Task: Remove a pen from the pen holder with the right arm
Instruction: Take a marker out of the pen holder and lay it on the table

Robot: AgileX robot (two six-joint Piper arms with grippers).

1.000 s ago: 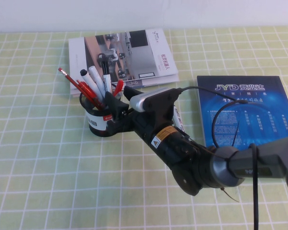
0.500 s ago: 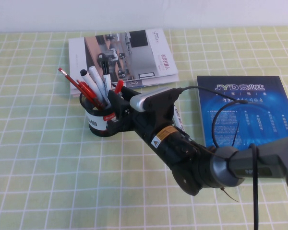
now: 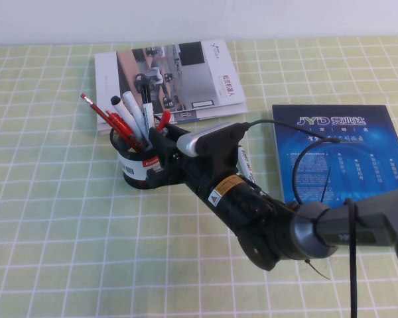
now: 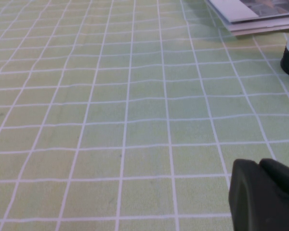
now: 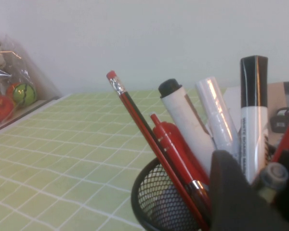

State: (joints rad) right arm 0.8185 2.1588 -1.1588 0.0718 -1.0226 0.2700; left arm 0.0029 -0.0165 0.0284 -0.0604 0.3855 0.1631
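Prob. a robot lab or test room set up like an office desk, not a home. The table point(image 3: 53, 232) has a green checked cloth and holds only desk things: a black mesh pen holder point(image 3: 134, 173) w/ markers point(image 3: 132, 109), red pens and a pencil point(image 3: 96, 111). There is also a stack of brochures point(image 3: 179, 73) w/ photos of machines, and a blue booklet point(image 3: 345, 156) w/ a company logo. A black robot arm point(image 3: 252, 205) w/ a cable and warning stickers reaches over the table, which speaks for a lab. The wall point(image 3: 186, 20) behind is plain white. At the table edge lies a clear bag point(image 5: 7, 91) w/ red and green round things, maybe test props.
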